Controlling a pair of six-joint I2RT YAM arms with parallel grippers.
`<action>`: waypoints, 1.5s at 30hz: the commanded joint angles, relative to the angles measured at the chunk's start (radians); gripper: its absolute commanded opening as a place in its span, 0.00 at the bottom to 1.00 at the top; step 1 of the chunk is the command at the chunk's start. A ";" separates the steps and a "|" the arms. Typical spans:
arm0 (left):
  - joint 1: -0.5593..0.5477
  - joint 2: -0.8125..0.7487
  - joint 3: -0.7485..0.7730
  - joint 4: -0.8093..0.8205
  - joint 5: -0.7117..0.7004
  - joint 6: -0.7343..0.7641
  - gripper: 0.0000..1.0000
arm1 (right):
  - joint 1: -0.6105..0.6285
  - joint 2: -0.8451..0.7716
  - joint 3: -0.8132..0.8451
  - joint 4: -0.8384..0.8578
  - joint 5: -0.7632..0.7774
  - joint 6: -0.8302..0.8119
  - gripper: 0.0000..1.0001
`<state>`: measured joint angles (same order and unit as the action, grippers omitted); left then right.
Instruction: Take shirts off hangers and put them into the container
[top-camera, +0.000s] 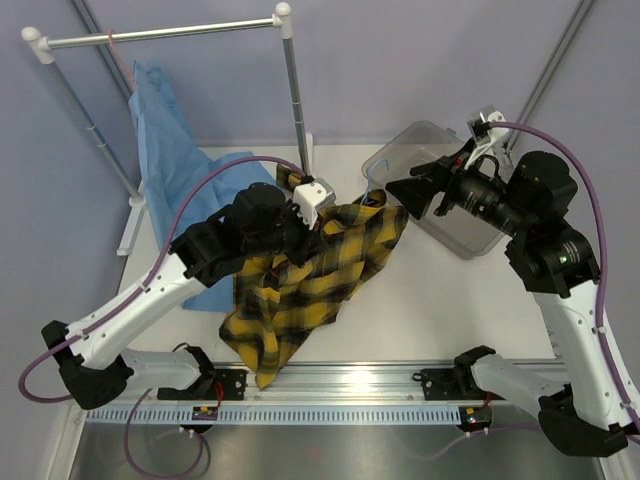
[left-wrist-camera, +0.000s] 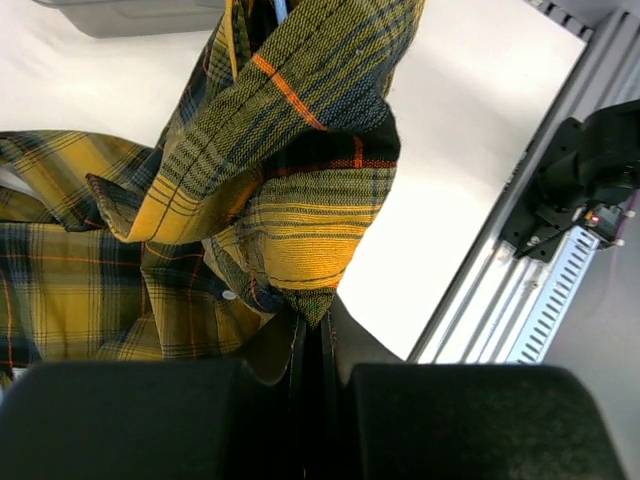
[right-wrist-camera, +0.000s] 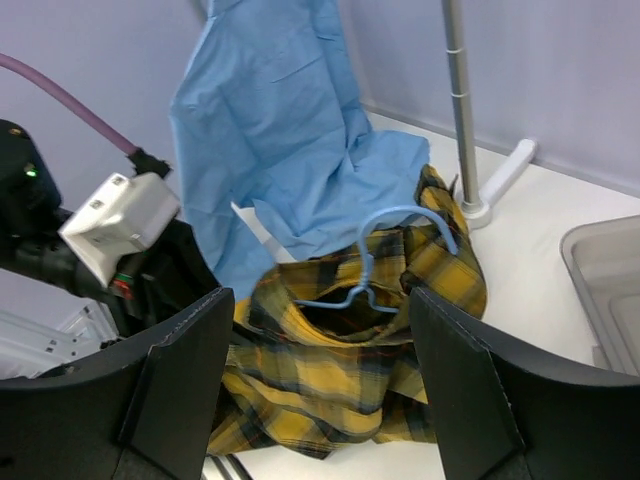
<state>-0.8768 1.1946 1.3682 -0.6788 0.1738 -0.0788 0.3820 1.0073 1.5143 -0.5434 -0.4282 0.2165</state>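
Yellow-and-black plaid flannel shirt (top-camera: 300, 290) is held up bunched over the white table (top-camera: 450, 300) between the two arms. Its lower end trails toward the near aluminium rail (top-camera: 350, 380), and its upper corner reaches close to the container (top-camera: 405, 145). Left gripper (left-wrist-camera: 313, 335) has its jaws pressed together on a fold of the plaid cloth, and the fabric rises out of the pinch in a thick twisted wad. In the right wrist view the light blue wire hanger (right-wrist-camera: 364, 262) sits in the shirt's neck opening with its hook standing up clear of the cloth. Right gripper (right-wrist-camera: 315, 300) is spread wide and holds nothing. It is level with the hanger and aimed at it but apart from it, and in the top view it sits in front of the container's near-left corner. The clear greyish container stands at the far right of the table, partly hidden by the right arm. Plain light blue shirt (top-camera: 165, 140) hangs from the garment rack rail (top-camera: 160, 33) at far left by a reddish hook (top-camera: 112, 42), and its tail pools on the table behind the left arm. Rack post (top-camera: 295, 100) stands just behind the plaid bundle.
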 joint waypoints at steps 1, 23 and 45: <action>-0.008 0.005 0.060 0.090 -0.065 0.014 0.00 | 0.044 0.033 0.047 0.046 0.012 0.033 0.78; -0.014 -0.030 0.055 0.116 0.019 -0.012 0.00 | 0.136 0.218 0.090 0.091 0.095 0.061 0.64; -0.014 -0.035 0.060 0.114 0.075 -0.010 0.00 | 0.175 0.258 0.109 0.071 0.138 0.027 0.09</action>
<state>-0.8837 1.1851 1.3998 -0.6590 0.2138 -0.0872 0.5304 1.2732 1.5951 -0.4904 -0.3073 0.2543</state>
